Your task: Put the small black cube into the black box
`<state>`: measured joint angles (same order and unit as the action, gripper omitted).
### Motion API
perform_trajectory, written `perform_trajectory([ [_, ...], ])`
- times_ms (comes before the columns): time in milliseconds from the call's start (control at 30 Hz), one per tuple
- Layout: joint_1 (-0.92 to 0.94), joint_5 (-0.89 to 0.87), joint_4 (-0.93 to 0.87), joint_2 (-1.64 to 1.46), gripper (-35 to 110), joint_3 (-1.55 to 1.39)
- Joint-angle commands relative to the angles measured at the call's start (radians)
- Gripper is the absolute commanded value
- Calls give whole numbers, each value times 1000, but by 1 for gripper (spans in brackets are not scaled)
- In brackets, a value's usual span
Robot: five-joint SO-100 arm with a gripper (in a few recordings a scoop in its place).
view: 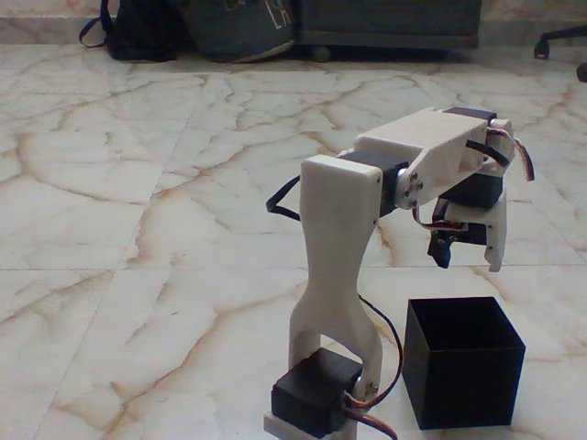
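While hanging at frame right above the black box [463,362], gripper [468,249] is shut, no small black cube [442,247] to be seen in it.

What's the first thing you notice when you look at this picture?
The white plastic robot arm stands out first, rising from the bottom middle and bending over to the right. Below its downward-pointing gripper sits a large matte black open-topped box on the veined marble floor. A small dark piece at the gripper's fingers looks like part of the gripper itself, and dark bags lie along the back wall.
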<state>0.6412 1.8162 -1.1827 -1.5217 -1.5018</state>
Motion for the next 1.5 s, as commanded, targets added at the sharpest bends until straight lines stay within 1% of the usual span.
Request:
perform_trajectory([
  [0,-44,-37,-38,-77,7,8],
  [33,-77,-60,-69,-109,7,-9],
  [233,-345,-192,-40,-411,6,-330],
  [300,-439,-212,-11,-529,6,-480],
  [367,-503,-221,72,-612,6,-644],
  [433,-537,-207,209,-681,6,-844],
  [467,-535,-183,244,-716,6,-936],
  [600,-580,-186,279,-864,6,-1184],
  [733,-601,-206,337,-913,6,-1365],
  [767,-611,-255,336,-920,6,-1390],
  [900,-614,-308,387,-937,6,-1548],
  [967,-626,-417,454,-937,6,-1583],
  [1067,-630,-476,460,-934,6,-1582],
  [1100,-635,-483,460,-933,6,-1582],
  [1200,-638,-416,457,-930,6,-1583],
  [1267,-695,-479,463,-930,5,-1583],
  [1367,-735,-525,471,-927,4,-1585],
  [1400,-736,-532,472,-925,4,-1583],
  [1467,-729,-482,469,-925,3,-1582],
])
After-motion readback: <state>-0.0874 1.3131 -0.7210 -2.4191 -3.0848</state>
